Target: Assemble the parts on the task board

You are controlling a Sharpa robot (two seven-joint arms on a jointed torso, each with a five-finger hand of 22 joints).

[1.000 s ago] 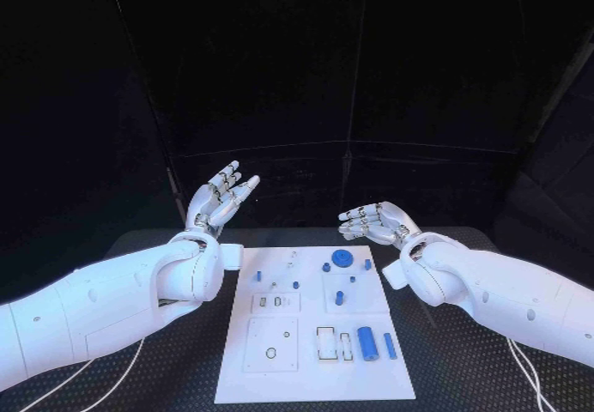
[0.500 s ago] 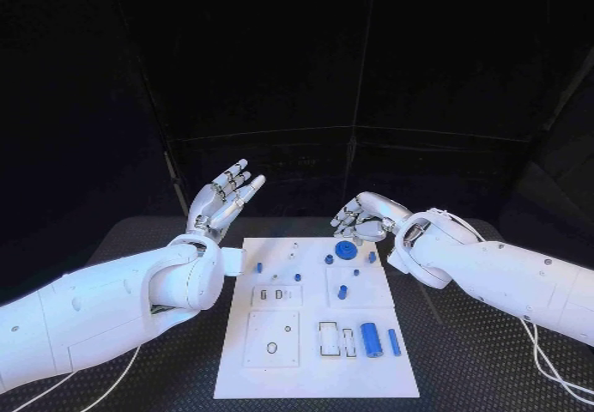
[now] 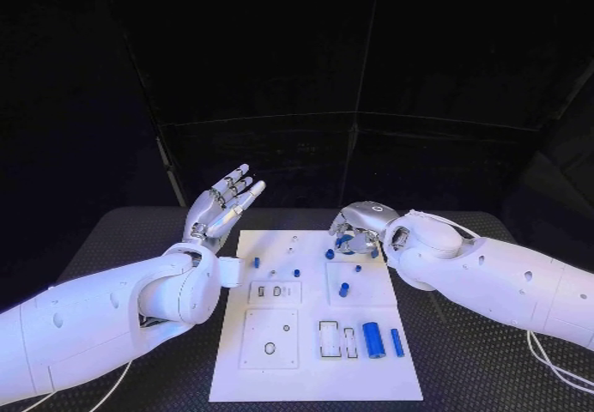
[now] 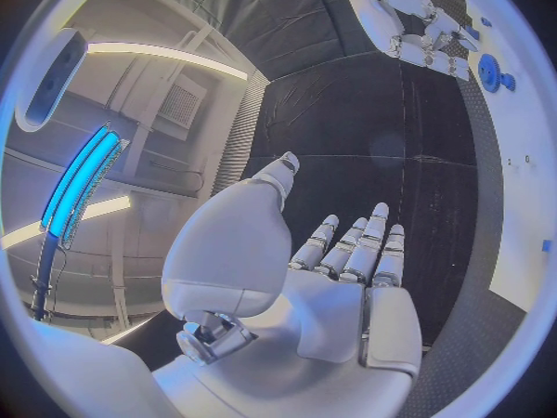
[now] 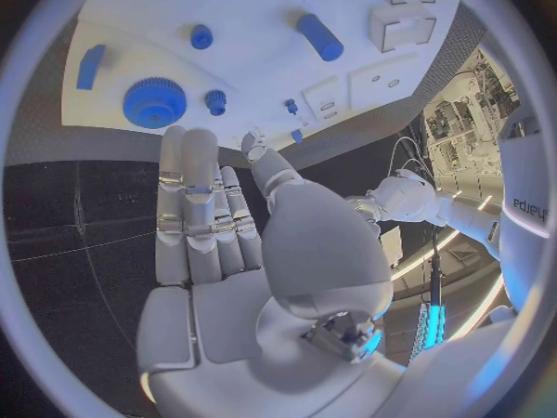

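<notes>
The right hand (image 3: 356, 230) hangs over the far end of the task board (image 3: 316, 378), palm down, its fingers (image 5: 191, 190) partly curled and lying side by side with nothing between them. Just past those fingertips, in the right wrist view, sits a round blue gear (image 5: 153, 102) on the board; a small blue knob (image 5: 216, 101) lies just beside the fingertips on the thumb side, and a small blue peg (image 5: 200, 36) stands further out from them. No fingertip touches any of these.

The left hand (image 3: 221, 202) is raised beyond the board's far left corner, above the black bench (image 3: 118, 236) — palm open and turned inward, fingers (image 4: 360, 246) extended close together, thumb set apart, holding nothing. It is well apart from every part.

The rest of the parts lie further from both sets of fingers: a blue cylinder (image 3: 372, 340) and a slim blue bar (image 3: 397, 342) rest side by side at the near end of the board, beside a white rectangular frame (image 3: 328, 338). Small blue pegs (image 3: 343, 290) stand scattered across the middle of the board — all untouched.
</notes>
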